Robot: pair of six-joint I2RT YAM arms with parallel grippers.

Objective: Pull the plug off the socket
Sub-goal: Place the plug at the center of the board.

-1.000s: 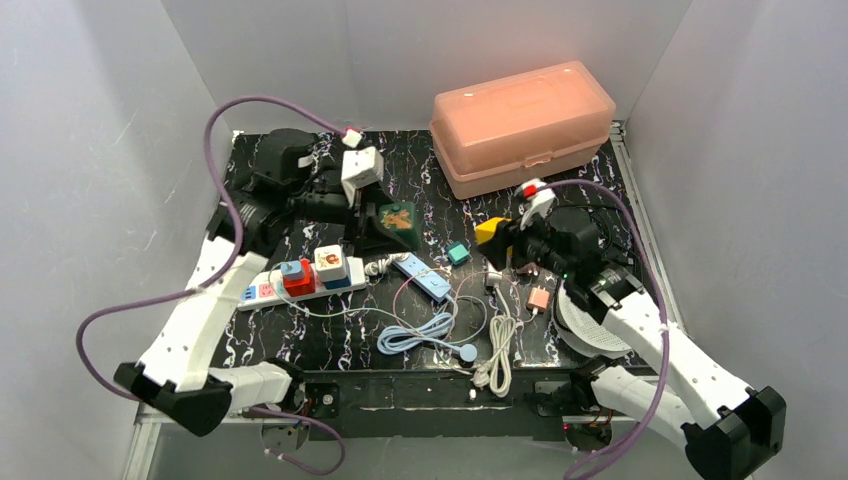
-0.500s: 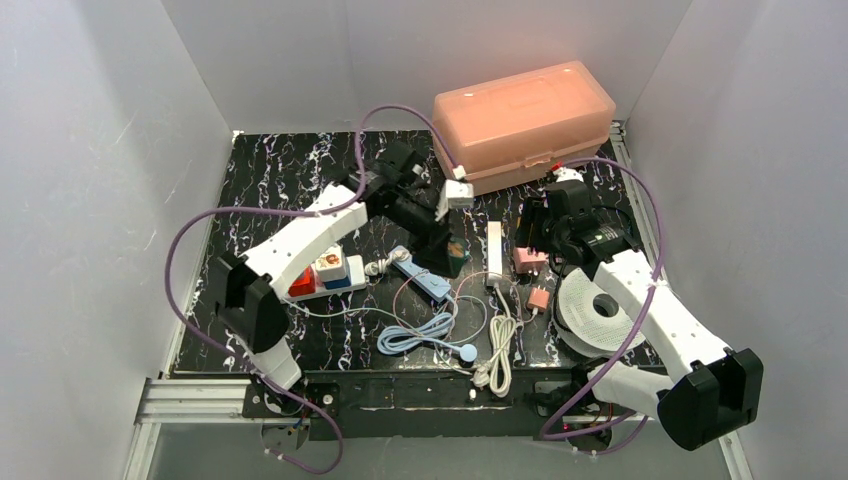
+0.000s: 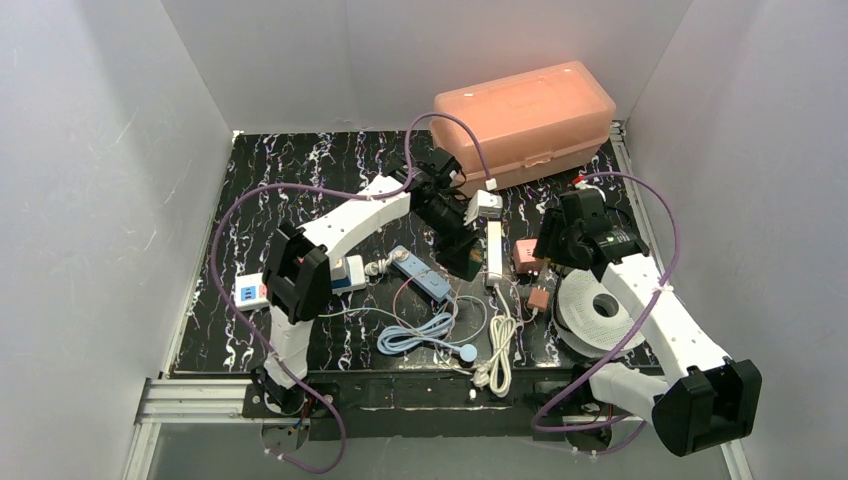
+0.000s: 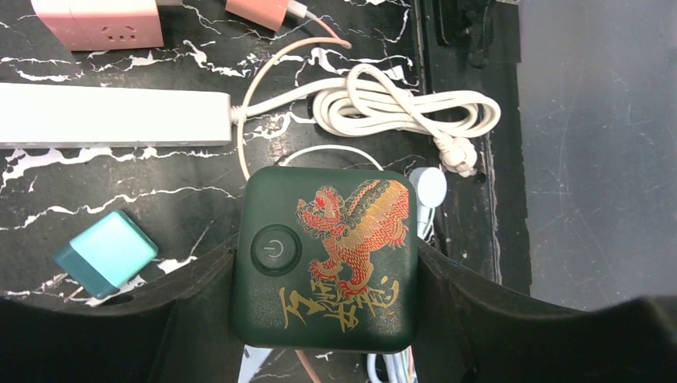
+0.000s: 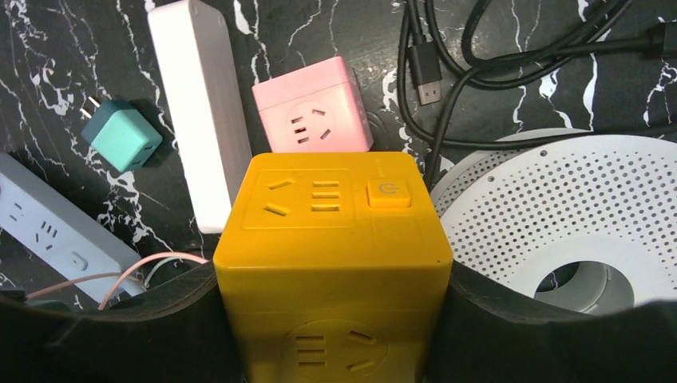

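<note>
1. Black marbled bench [image 3: 300,160], white walls on three sides, pink lidded box [image 3: 522,120] at the far right corner.
2. Left edge: power strip [image 3: 250,292] lies flat; a white-and-blue block [image 3: 347,272] sits at its inner end, apparently plugged in. The arm hides the strip's middle.
3. Change over the last second: the left arm has moved further right over bench centre. Left gripper [image 3: 458,250] pinches the green block [image 4: 343,239] by two opposite sides, dragon face toward the camera. Pins not visible.
4. Centre: white strip [image 3: 493,250], teal cube [image 5: 121,134] and pink socket cube [image 5: 313,108] lie loose, none mated.
5. Right of centre: right gripper [image 5: 331,271] has drawn back toward the right edge, clamped on the yellow socket cube [image 5: 327,215]. Its visible faces are unoccupied. Perforated white disc [image 5: 575,215] lies just beside.
6. Reading: green block and yellow cube are held apart, so if they are the pair, separation looks done. Otherwise the left-edge strip is unfinished, with both claws full.
</note>
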